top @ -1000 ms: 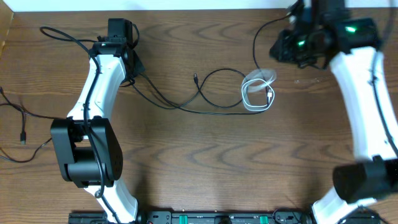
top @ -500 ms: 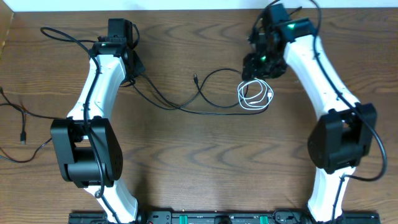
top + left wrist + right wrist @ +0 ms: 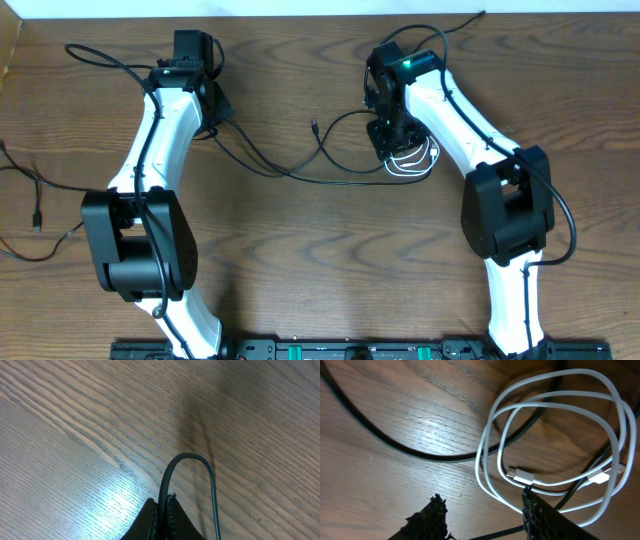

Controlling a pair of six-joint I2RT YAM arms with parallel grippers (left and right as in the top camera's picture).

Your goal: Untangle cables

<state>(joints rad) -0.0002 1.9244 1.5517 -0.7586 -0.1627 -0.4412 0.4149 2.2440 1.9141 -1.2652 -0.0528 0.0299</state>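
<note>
The white cable point(image 3: 425, 165) lies coiled right of the table's middle, and its plug point(image 3: 520, 476) shows in the right wrist view. My right gripper point(image 3: 388, 140) hangs over the coil's left edge, open point(image 3: 482, 502), with a stretch of black cable between its fingers and one fingertip point(image 3: 529, 500) at the white loops. The long black cable point(image 3: 290, 172) runs from my left gripper point(image 3: 213, 110) across to the coil, passing under the white loops point(image 3: 445, 458). The left gripper point(image 3: 165, 505) is shut on that black cable, which bends in a small loop point(image 3: 189, 455) just ahead of the jaws.
Another thin black cable with a small plug point(image 3: 37, 222) lies at the table's far left edge. A thicker black lead point(image 3: 100, 55) curls behind the left arm. The loose end of the long black cable point(image 3: 315, 125) rests near the table's middle.
The right arm swung from the back right corner leftward and down onto the white coil, and its jaws opened. The left arm and its grip stayed still.
</note>
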